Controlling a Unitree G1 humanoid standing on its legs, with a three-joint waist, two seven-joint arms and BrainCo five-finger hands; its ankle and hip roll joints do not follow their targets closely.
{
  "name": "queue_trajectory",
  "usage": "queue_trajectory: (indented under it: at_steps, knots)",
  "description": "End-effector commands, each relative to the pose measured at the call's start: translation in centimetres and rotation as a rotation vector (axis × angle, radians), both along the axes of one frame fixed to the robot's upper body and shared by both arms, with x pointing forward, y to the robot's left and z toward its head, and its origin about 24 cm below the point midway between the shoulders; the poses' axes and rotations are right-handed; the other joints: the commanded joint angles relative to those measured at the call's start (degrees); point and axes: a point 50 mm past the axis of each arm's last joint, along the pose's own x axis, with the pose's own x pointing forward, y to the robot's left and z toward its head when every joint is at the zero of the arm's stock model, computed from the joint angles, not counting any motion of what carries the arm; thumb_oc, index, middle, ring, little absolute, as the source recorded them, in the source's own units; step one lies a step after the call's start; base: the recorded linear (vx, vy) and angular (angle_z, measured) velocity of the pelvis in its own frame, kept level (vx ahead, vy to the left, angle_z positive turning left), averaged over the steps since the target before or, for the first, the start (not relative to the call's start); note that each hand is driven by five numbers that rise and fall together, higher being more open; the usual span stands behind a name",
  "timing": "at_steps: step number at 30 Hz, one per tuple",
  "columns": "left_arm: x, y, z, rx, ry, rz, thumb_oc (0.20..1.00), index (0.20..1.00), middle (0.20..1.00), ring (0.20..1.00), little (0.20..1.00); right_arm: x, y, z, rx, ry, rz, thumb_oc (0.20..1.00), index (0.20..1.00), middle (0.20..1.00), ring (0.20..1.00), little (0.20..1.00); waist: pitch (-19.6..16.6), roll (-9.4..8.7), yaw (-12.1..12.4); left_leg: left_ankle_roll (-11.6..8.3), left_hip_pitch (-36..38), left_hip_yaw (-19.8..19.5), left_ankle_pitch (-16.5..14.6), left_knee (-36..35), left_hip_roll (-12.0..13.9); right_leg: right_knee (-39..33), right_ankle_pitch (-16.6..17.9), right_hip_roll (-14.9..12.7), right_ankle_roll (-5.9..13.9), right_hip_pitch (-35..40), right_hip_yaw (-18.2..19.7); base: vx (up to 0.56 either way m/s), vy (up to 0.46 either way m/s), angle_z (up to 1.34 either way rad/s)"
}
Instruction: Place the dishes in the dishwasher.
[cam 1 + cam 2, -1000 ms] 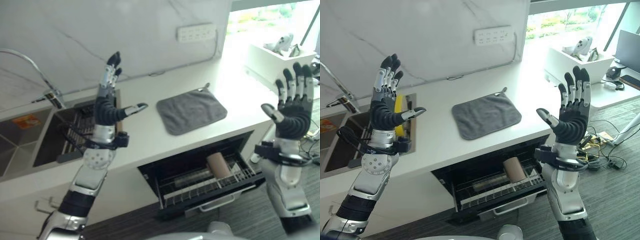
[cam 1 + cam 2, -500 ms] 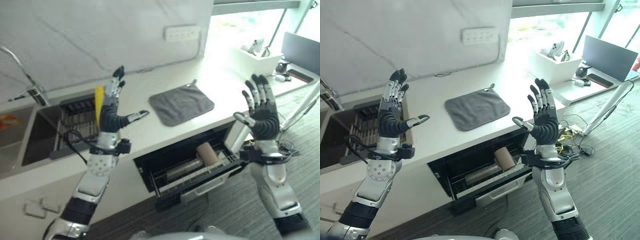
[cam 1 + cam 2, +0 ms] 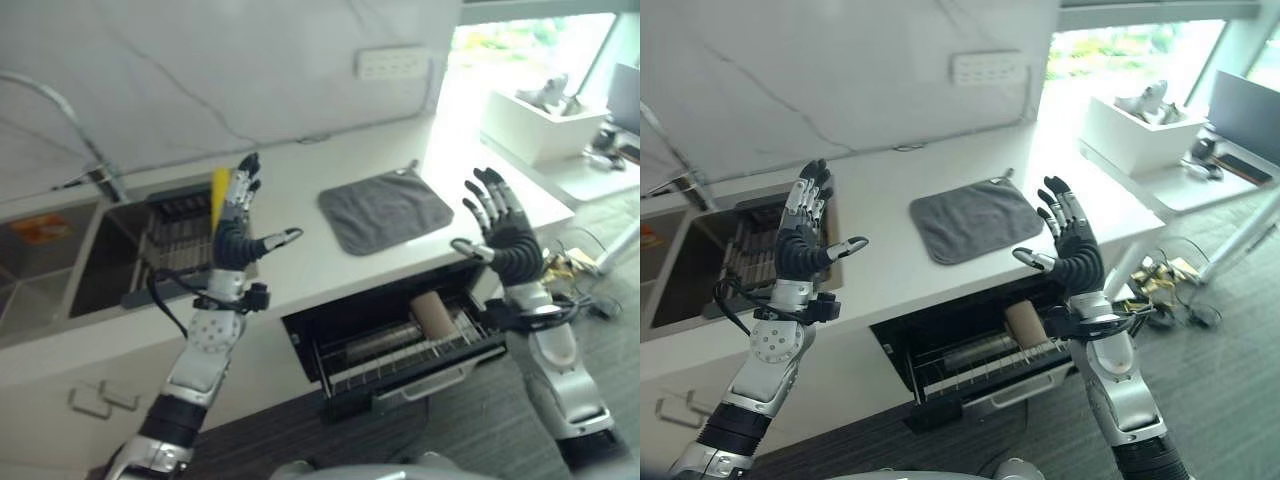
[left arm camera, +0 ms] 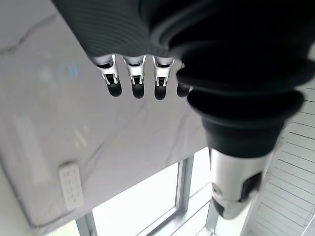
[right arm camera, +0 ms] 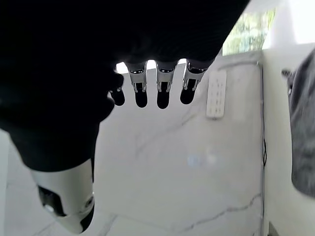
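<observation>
The white table runs behind both raised robot hands. Below and between them the dishwasher stands open, its rack holding a brownish cup lying on its side. The sink sits behind the left robot hand, with a yellow dish upright in its rack (just beyond the fingertips). A grey cloth lies between the hands. Left and right robot hand are both spread, empty.

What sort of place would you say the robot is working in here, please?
Most likely a kitchen: a white counter with a sink and tap, a dish rack holding a yellow plate, and an open dishwasher drawer below.
</observation>
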Motion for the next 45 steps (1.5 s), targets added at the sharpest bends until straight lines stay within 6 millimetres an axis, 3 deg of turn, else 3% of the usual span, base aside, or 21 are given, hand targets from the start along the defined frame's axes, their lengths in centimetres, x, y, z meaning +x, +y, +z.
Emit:
queue_trajectory:
  at_steps: [1,6,9,12,15,21,26,32,33,40,45]
  knots:
    - [-0.5,-0.6,1.9,-0.039,-0.110,-0.029,1.000,1.000,1.000,1.000,1.000,0.2,-0.7,2.5,0.039,-0.138,-0.036,1.000,1.000,1.000,1.000,1.000,-0.3,-0.18,-0.2,-4.48,-1.3,-0.3,1.8,-1.0,6.8,-2.9,-1.8,-1.4,4.70,4.4,0.6,-0.01,-0.172,0.27]
    - [-1.2,-0.1,1.9,-0.047,-0.103,-0.029,1.000,1.000,1.000,1.000,1.000,0.2,-1.7,3.0,0.027,-0.138,-0.055,1.000,1.000,1.000,1.000,1.000,0.4,-0.83,-0.4,-4.58,-4.8,0.2,-1.2,7.2,7.7,-3.5,-2.3,-1.1,3.37,5.0,0.9,-0.05,-0.055,0.23]
    - [-1.5,-0.1,2.0,-0.043,-0.110,-0.040,1.000,1.000,1.000,1.000,1.000,0.2,-1.8,3.2,0.029,-0.156,-0.070,1.000,1.000,1.000,1.000,1.000,0.1,-0.98,-1.4,-4.89,-3.6,2.8,-1.9,9.4,10.6,-2.9,-3.1,-1.3,3.20,5.1,0.1,-0.02,0.169,0.16]
    - [-1.1,-0.1,2.3,-0.038,-0.119,-0.046,1.000,1.000,1.000,1.000,1.000,-0.2,-2.4,3.4,0.021,-0.182,-0.096,1.000,1.000,1.000,1.000,1.000,-0.5,-0.42,-2.7,-4.08,-0.7,5.3,-0.8,6.5,11.6,0.2,-2.7,-2.7,3.22,3.1,-1.3,-0.05,0.308,0.37]
    - [-0.7,-0.2,2.2,-0.033,-0.107,-0.060,1.000,1.000,1.000,1.000,1.000,-0.5,-2.9,3.0,0.045,-0.153,-0.114,1.000,1.000,1.000,1.000,1.000,-0.7,0.39,-3.6,-5.09,1.0,5.7,0.8,3.5,12.6,2.3,-2.6,-4.4,3.92,2.7,-1.8,0.04,0.375,0.26]
    - [-0.7,-0.2,2.2,-0.040,-0.116,-0.044,1.000,1.000,1.000,1.000,1.000,-0.3,-1.8,2.2,0.022,-0.126,-0.089,1.000,1.000,1.000,1.000,1.000,-1.0,1.57,-2.5,-5.24,3.1,3.6,2.4,-2.9,9.4,0.4,0.5,-8.7,7.63,2.7,-1.9,0.01,0.219,0.25]
    - [-1.3,0.1,2.1,-0.031,-0.113,-0.037,1.000,1.000,1.000,1.000,1.000,-0.3,-1.4,2.4,0.021,-0.126,-0.108,1.000,1.000,1.000,1.000,1.000,-0.8,1.43,0.3,-4.18,3.8,2.5,2.5,-7.0,6.6,-2.1,3.9,-12.7,9.67,3.5,-4.6,-0.06,0.089,0.19]
    - [-1.4,0.3,2.3,-0.029,-0.124,-0.047,1.000,1.000,1.000,1.000,1.000,-0.1,-0.9,2.7,-0.016,-0.130,-0.111,1.000,1.000,1.000,1.000,1.000,-0.8,1.20,1.7,-3.66,3.3,2.7,2.6,-7.5,6.0,-3.1,5.1,-14.6,10.22,4.3,-5.9,-0.04,0.081,0.09]
    - [-1.4,0.3,2.3,-0.025,-0.128,-0.057,1.000,1.000,1.000,1.000,1.000,0.0,-0.8,2.5,-0.049,-0.109,-0.105,1.000,1.000,1.000,1.000,1.000,-0.9,1.08,2.1,-3.26,3.5,2.8,2.4,-8.0,5.3,-3.1,5.9,-15.8,10.55,4.6,-6.4,0.01,0.087,-0.03]
    - [-0.8,-0.5,2.0,-0.022,-0.102,-0.101,1.000,1.000,1.000,1.000,1.000,1.1,-0.2,1.5,-0.053,-0.028,-0.100,1.000,1.000,1.000,1.000,1.000,-1.4,0.57,3.2,-1.73,4.2,1.9,1.4,-8.9,3.4,-2.6,6.7,-17.6,10.90,5.1,-6.6,0.05,0.078,-0.01]
    - [-0.9,-0.5,1.4,-0.032,-0.061,-0.109,1.000,1.000,1.000,1.000,1.000,1.5,0.2,1.4,-0.027,-0.009,-0.121,1.000,1.000,1.000,1.000,1.000,-1.8,0.36,3.9,-1.72,4.8,1.8,1.6,-9.5,3.4,-3.5,6.3,-16.5,10.99,6.0,-6.6,0.11,0.048,0.01]
